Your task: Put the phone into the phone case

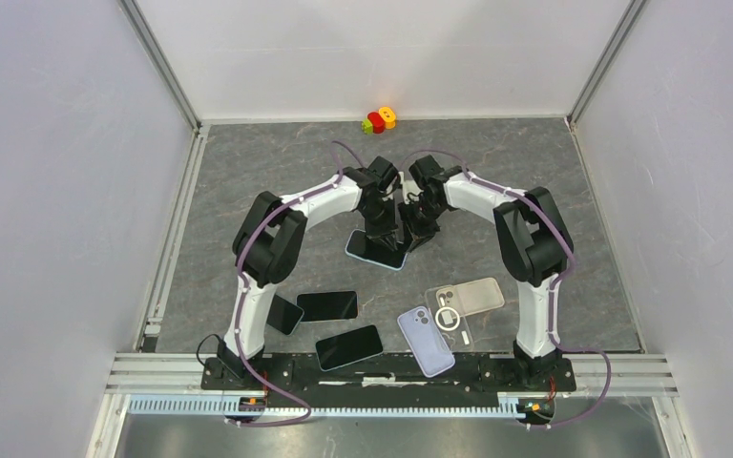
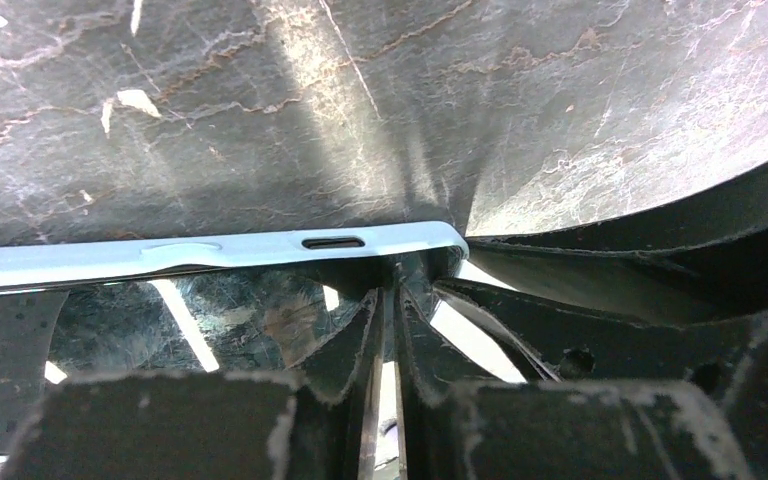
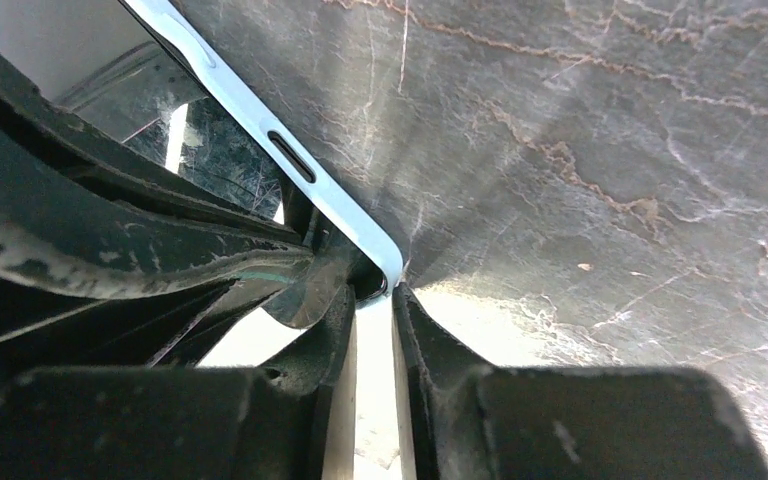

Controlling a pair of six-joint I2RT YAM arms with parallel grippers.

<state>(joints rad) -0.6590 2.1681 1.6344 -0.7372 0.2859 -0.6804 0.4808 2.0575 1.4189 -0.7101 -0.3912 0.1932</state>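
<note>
A phone sits in a light-blue phone case (image 1: pixel 377 249) flat on the table's middle. In the left wrist view the case's edge (image 2: pixel 210 250) with its port slot runs across, the dark screen (image 2: pixel 210 310) below it. My left gripper (image 1: pixel 382 232) is shut, its tips (image 2: pixel 392 300) down on the screen near the case's corner. My right gripper (image 1: pixel 418 231) stands at the case's far right corner. In the right wrist view its jaws (image 3: pixel 375 300) are closed narrowly around the rounded corner of the case (image 3: pixel 385 262).
Three black phones (image 1: pixel 326 305) (image 1: pixel 348 346) (image 1: pixel 284 313) lie front left. A lilac case (image 1: pixel 426 341), a clear case (image 1: pixel 449 317) and a tinted clear case (image 1: pixel 479 295) lie front right. A small coloured toy (image 1: pixel 379 119) is by the back wall.
</note>
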